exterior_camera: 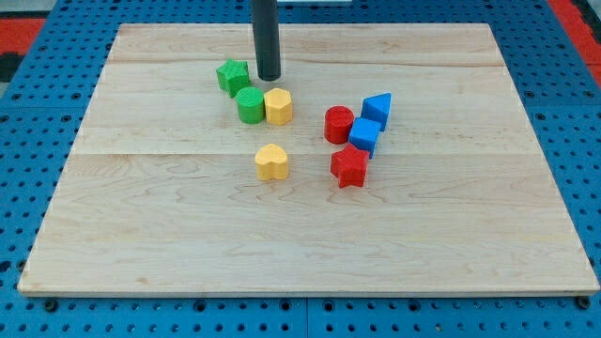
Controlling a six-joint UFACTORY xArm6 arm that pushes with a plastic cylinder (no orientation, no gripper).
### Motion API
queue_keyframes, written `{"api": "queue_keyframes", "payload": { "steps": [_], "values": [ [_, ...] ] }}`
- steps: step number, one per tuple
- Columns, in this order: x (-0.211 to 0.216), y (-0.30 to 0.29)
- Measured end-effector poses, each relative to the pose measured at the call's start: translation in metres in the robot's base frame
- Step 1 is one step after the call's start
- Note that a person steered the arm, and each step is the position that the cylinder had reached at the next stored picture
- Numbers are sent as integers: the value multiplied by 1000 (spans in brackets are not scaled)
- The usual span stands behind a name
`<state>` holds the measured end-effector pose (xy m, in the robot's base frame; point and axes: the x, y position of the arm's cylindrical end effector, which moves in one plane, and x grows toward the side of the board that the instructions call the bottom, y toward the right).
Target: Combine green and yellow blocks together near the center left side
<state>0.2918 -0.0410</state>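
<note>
A green star block (pixel 232 76) lies at the upper middle of the wooden board (pixel 141 216). A green cylinder (pixel 250 105) sits just below it, touching a yellow hexagonal block (pixel 278 106) on its right. A yellow heart block (pixel 271 161) lies apart, lower down. My tip (pixel 269 78) stands just right of the green star and just above the green cylinder and yellow hexagon, close to all three.
A red cylinder (pixel 338 124), a red star (pixel 349 166), a blue cube (pixel 364 135) and a blue triangular block (pixel 377 109) cluster to the right of centre. A blue pegboard (pixel 38 131) surrounds the board.
</note>
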Motion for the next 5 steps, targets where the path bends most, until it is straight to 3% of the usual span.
{"api": "queue_keyframes", "payload": {
  "steps": [1,3,5],
  "values": [
    [-29,-14],
    [-29,-49],
    [23,-28]
  ]
}}
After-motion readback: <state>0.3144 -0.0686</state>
